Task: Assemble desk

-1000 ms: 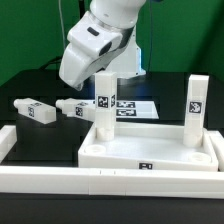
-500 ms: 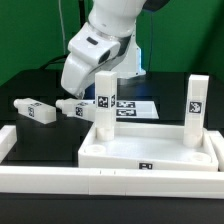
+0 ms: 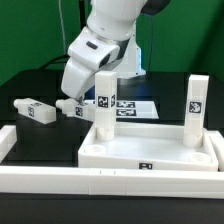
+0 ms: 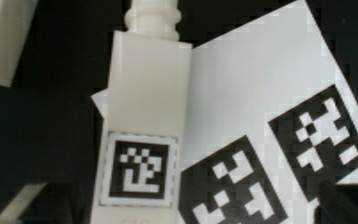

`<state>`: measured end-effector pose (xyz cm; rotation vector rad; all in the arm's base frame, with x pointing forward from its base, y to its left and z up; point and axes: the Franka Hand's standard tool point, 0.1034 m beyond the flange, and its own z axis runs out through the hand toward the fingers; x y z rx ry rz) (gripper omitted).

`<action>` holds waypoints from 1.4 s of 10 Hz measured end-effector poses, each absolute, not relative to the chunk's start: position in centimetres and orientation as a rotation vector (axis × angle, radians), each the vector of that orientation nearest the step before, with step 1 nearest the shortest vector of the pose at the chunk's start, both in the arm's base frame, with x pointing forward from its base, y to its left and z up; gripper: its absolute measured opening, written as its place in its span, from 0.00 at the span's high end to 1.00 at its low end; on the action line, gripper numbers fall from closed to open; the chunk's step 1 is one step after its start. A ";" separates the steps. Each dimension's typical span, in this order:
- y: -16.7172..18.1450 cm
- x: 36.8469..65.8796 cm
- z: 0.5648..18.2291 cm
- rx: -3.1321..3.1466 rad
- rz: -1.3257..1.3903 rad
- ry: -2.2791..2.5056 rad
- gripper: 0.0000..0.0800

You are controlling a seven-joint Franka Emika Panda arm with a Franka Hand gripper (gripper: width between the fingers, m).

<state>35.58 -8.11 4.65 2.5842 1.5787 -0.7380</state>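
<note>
Jaw state: my gripper (image 3: 68,98) stands most of the way open, and nothing is clamped between the jaws.
Contact: none that I can confirm. In the wrist view my fingertips are only blurred grey shapes at the frame edge.
Target part relative to jaws: the nearest leg (image 4: 147,110) lies flat directly beneath me, in line with the gap between the jaws.
Target detail: the leg's square marker tag (image 4: 140,167) faces up near one end, and a turned peg (image 4: 153,16) projects from the other end.
Adjacent surface: the marker board (image 4: 274,90) runs under the leg and shows on both sides of it.
Change since earlier frames: I have come down towards this leg, and my hand now covers part of it in the exterior view. The jaw spread is unchanged and no part has shifted.
Second lying leg (image 3: 33,110): on the table, further towards the exterior view's left and apart from me.
Tabletop (image 3: 120,150): on the table in front of the marker board, rims up.
Left upright leg (image 3: 103,100): stands in the tabletop's rear corner on the exterior view's left, just beside my hand.
Right upright leg (image 3: 196,105): stands in the rear corner on the exterior view's right, well apart from me.
Border rail (image 3: 100,183): runs along the tabletop's near edge.
</note>
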 end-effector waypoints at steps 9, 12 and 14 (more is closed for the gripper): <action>-9.8 37.0 4.1 2.661 -0.594 1.489 0.19; -9.9 37.3 2.5 2.653 -0.592 1.485 0.19; -10.1 37.6 2.1 2.648 -0.601 1.489 0.19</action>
